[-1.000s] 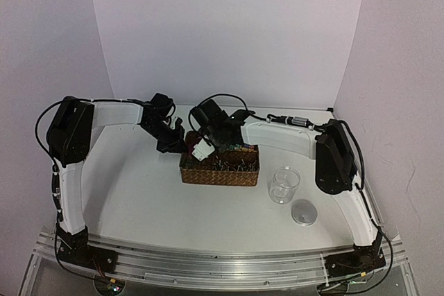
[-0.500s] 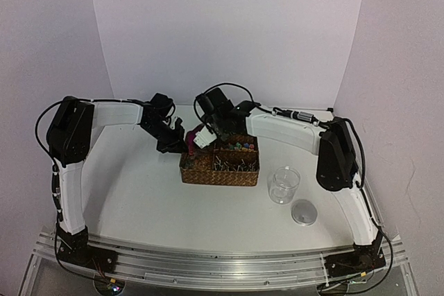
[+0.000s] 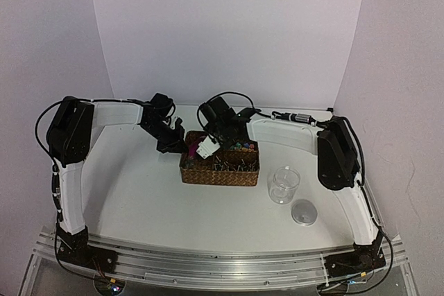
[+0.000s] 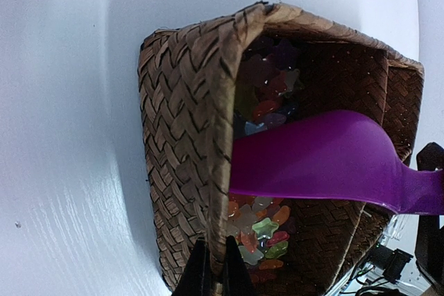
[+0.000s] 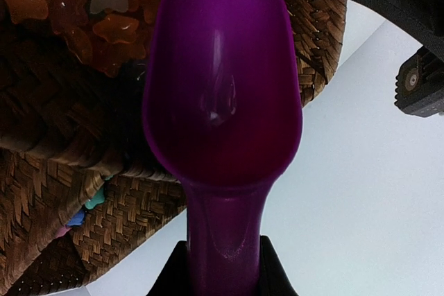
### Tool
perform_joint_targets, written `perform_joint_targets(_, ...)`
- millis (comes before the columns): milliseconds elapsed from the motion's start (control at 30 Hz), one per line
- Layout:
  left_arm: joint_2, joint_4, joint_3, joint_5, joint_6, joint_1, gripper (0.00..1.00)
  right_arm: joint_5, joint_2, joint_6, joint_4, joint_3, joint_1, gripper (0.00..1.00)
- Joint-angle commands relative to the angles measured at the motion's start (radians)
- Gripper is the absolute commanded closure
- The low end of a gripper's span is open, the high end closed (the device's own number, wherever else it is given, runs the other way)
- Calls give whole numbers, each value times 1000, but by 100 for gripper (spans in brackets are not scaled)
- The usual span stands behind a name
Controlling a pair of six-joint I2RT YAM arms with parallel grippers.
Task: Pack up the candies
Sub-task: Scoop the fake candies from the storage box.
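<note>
White tabletop (image 3: 139, 192), white backdrop (image 3: 229, 32); wicker basket (image 3: 219, 175), candies (image 4: 263, 228), magenta scoop (image 5: 222, 88) mid-table

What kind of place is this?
Probably a robot lab bench: a left arm and right arm bolted to a metal rail, plain white backdrop walls, and a staged basket of candies.

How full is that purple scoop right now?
Empty, it seems: the scoop shows only bare purple in the right wrist view, while the candies lie in the basket past its tip.
</note>
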Motion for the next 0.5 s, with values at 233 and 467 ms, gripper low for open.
perform_joint_targets(233,-17,-13,24,9,-45,-5,100,-310,-71,147,-480,71,82,100)
perform_joint_targets(467,-8,-7,13,28,-65,-5,100,-424,-27,422,-464,103,58,100)
